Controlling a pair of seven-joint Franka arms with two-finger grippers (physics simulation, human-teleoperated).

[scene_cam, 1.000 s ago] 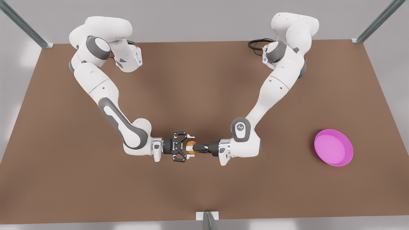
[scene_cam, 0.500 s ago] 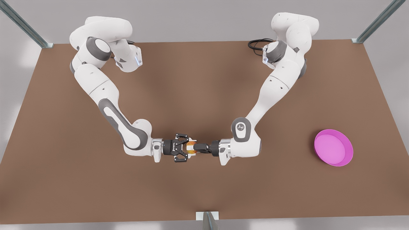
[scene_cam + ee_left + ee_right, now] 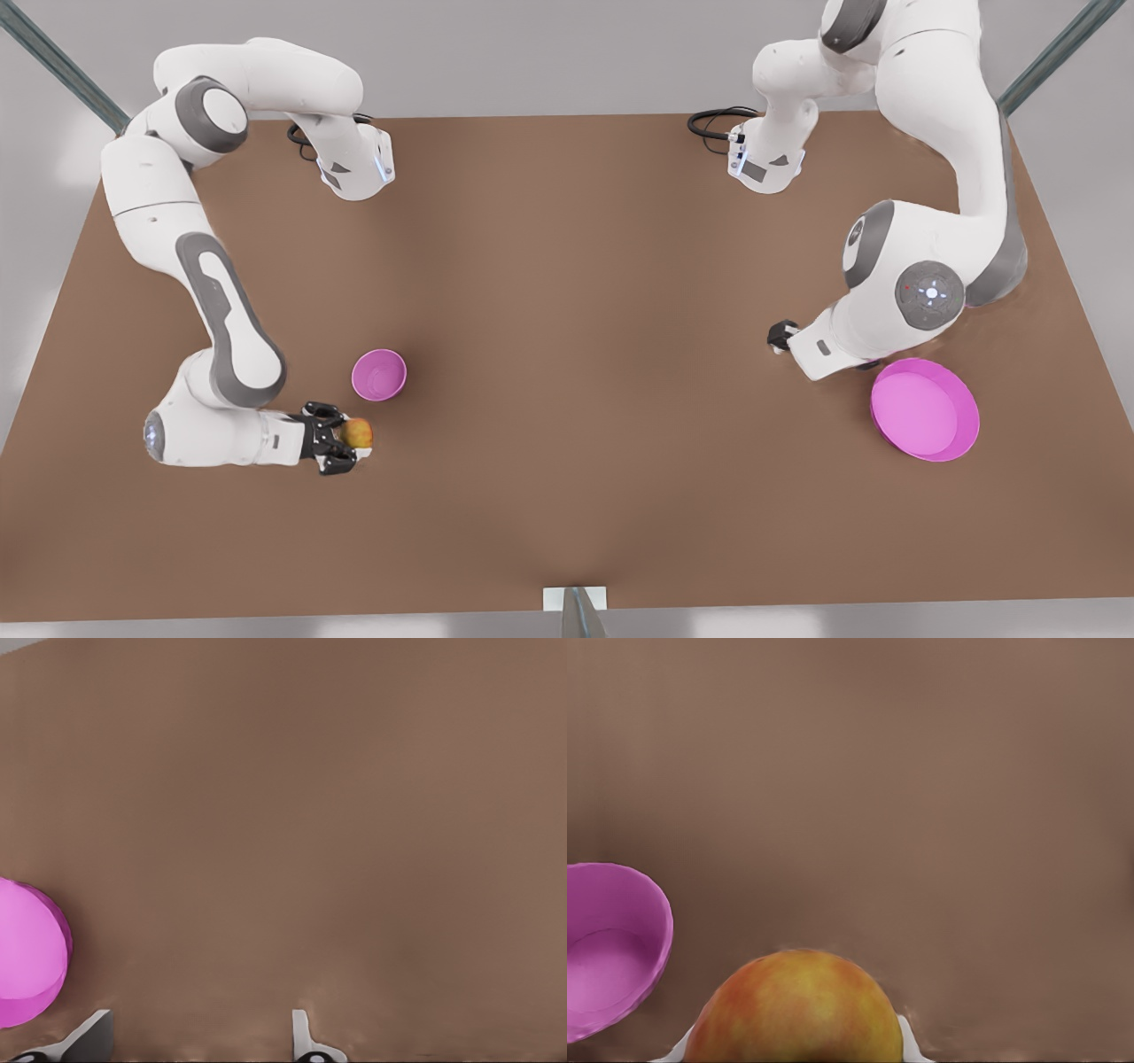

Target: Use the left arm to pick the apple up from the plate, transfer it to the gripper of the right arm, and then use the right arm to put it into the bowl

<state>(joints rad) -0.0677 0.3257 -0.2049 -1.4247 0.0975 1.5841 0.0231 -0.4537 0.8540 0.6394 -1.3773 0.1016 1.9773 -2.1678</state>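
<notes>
The red-orange round apple (image 3: 358,432) is gripped by the right gripper (image 3: 354,436) just beside the small deep pink bowl (image 3: 379,375). The left gripper (image 3: 199,1036), fingers apart and empty, is held near the wide shallow pink plate (image 3: 925,409).

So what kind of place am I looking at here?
Likely a simulated robot test bench: a bare brown table with metal frame posts, and the right gripper holding an apple beside a bowl.
</notes>
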